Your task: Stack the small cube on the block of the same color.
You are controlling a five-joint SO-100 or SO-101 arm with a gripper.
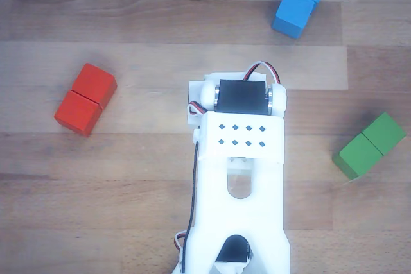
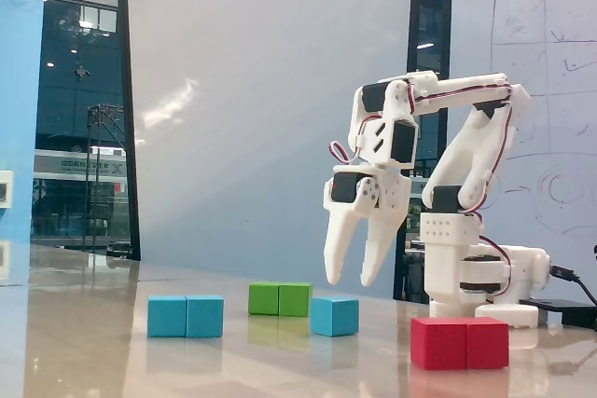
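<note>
Four blocks lie on the surface [image 2: 93, 342] in the fixed view. Nearest the camera, at the right, sits the red double block [image 2: 460, 342]. Farther back at the left is the block [image 2: 186, 316], blue, long side facing the camera, with a seam down its middle. To its right and slightly behind lies the small cube [image 2: 335, 316], light blue, well apart from the block and resting flat on the surface. Just left of the small cube and a little deeper stands the green double block [image 2: 280, 298]; whether the two touch cannot be told from this angle.

Above the small cube the white arm's gripper [image 2: 351, 277] hangs in the air, pointing down, its fingers [image 2: 337, 244] parted with a clear gap between them and nothing held. The tips are just above the cube. The arm's base [image 2: 476, 272] stands farthest back at the right.

In the other view the wooden surface [image 1: 128, 210] shows the arm's white body filling the lower middle, with the red double block [image 1: 85, 99] at left, the green double block [image 1: 370, 145] at right, and the block [image 1: 301, 0] at the top right. The small cube is not visible there.
</note>
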